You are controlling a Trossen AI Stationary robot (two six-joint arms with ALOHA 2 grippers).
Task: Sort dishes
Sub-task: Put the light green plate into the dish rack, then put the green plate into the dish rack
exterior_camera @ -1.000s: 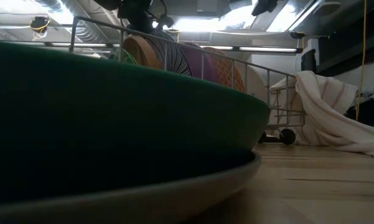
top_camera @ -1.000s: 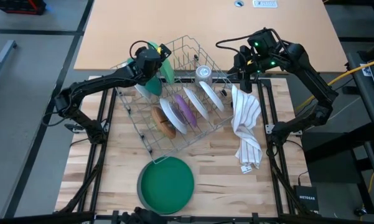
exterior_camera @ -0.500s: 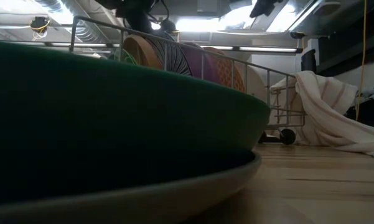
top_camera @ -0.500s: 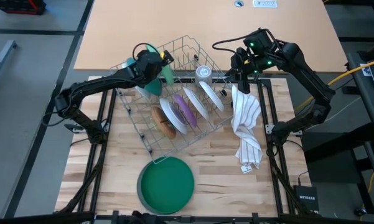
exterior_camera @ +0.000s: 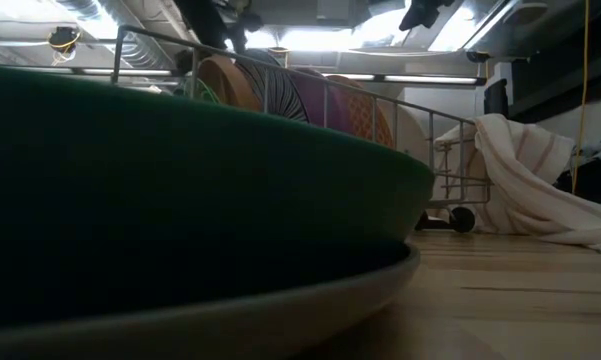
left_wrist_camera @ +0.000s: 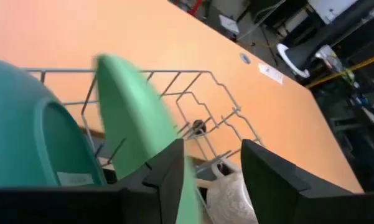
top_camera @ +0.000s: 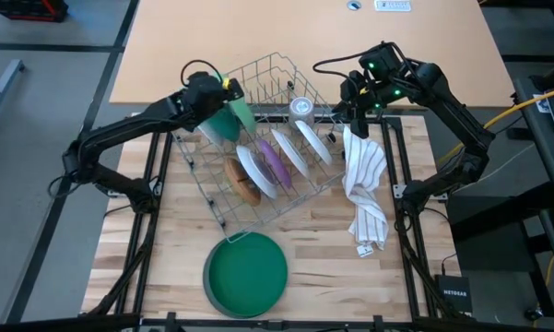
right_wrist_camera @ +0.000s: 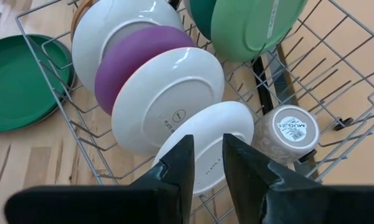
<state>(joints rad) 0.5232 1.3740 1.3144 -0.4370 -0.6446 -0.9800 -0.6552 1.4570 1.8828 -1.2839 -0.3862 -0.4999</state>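
While the pale wooden table (top_camera: 166, 231) fills the foreground, dishes (top_camera: 275, 159) stand in the wire rack (top_camera: 223, 210) — left gripper (top_camera: 223, 92) spread beside the green plate (left_wrist_camera: 134, 127); right gripper (right_wrist_camera: 206, 163) slightly parted, empty; low view mostly blocked.

Table: pale wood-plank table (top_camera: 304, 267), with an orange board adjoining its far edge.
Middle: grey wire rack (top_camera: 258, 152).
Near edge: dark green plate (top_camera: 247, 274), lying flat.
Right side: white striped cloth (top_camera: 367, 198), crumpled beside the rack.
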